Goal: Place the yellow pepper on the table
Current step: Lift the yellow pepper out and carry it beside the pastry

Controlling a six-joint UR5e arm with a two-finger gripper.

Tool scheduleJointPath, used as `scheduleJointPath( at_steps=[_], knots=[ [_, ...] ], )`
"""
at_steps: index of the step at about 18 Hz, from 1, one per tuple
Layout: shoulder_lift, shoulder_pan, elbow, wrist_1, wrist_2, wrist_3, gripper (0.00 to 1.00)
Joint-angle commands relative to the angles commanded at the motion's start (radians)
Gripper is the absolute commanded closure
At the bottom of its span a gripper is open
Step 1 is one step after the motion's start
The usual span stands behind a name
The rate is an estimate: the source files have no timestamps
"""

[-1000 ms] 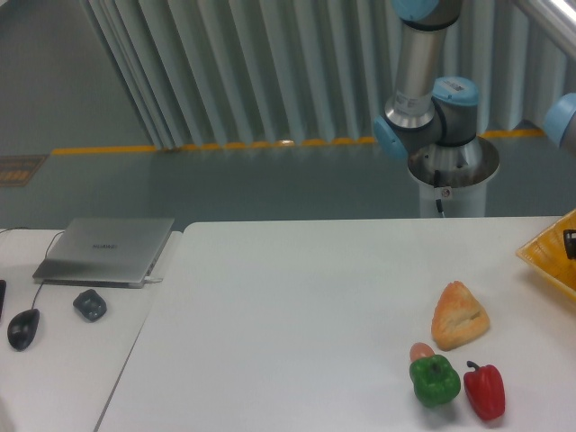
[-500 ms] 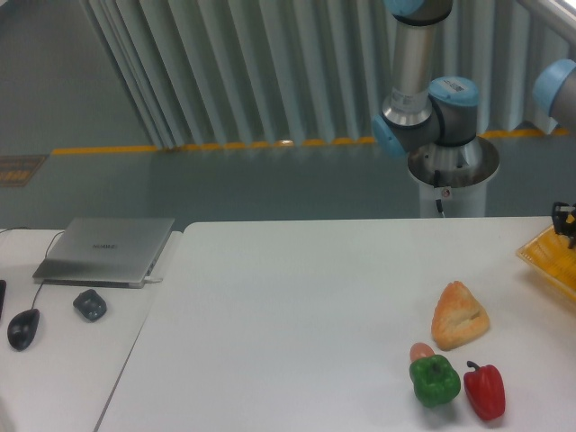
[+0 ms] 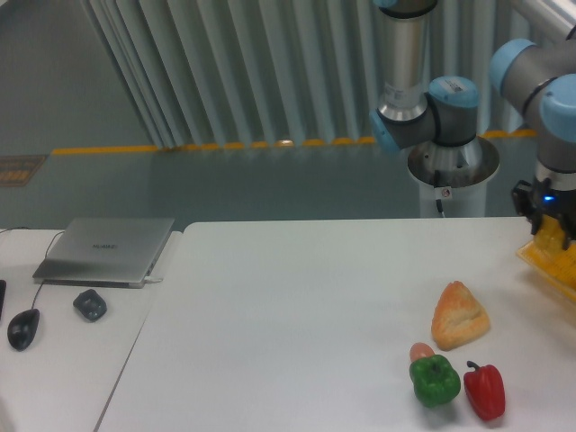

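Trouble could start at the yellow basket (image 3: 551, 261): your gripper (image 3: 552, 236) hangs over its rim, something yellow between the fingers, perhaps the yellow pepper, though grip is unclear. Bump the rim and it drops short of the table (image 3: 297, 315).

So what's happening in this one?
The robot arm's gripper hangs at the right edge of the white table, with something yellow at its fingertips, just over the yellow basket. It looks like the yellow pepper. A bread piece, green pepper and red pepper lie on the table.
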Motion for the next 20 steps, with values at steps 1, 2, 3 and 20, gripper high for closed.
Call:
scheduleJointPath(
  at_steps=[1, 2, 3, 20],
  knots=[
    [-0.005, -0.018, 0.002, 0.006, -0.005, -0.009, 0.61],
    [-0.009, -0.034, 0.011, 0.027, -0.027, -0.015, 0.60],
    [-0.008, -0.034, 0.011, 0.035, -0.060, -0.038, 0.60],
    [-0.066, -0.083, -0.021, 0.348, -0.187, -0.384, 0.60]
  ],
)
